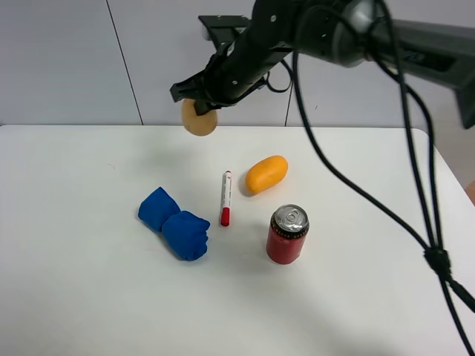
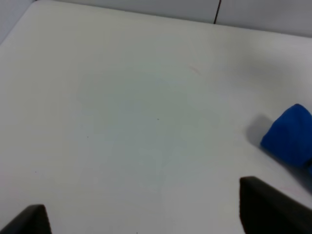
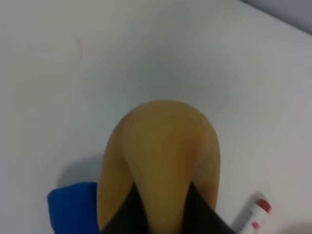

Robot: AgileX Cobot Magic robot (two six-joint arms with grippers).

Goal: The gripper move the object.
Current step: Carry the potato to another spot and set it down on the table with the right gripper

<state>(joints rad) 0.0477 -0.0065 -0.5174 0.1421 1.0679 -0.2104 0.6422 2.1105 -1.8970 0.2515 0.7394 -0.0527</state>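
Note:
The tan-beige potato hangs in the air above the back middle of the white table. My right gripper, black with looping cables, is shut on it from above. In the right wrist view the potato fills the middle, with the dark jaws of the right gripper pressed on its sides. My left gripper does not show in the exterior view. In the left wrist view its two dark fingertips stand wide apart over bare table, holding nothing.
An orange-yellow oval fruit, a red-capped white marker, a red can and a crumpled blue cloth lie mid-table. The cloth also shows in the left wrist view and the right wrist view. Black cables hang at right.

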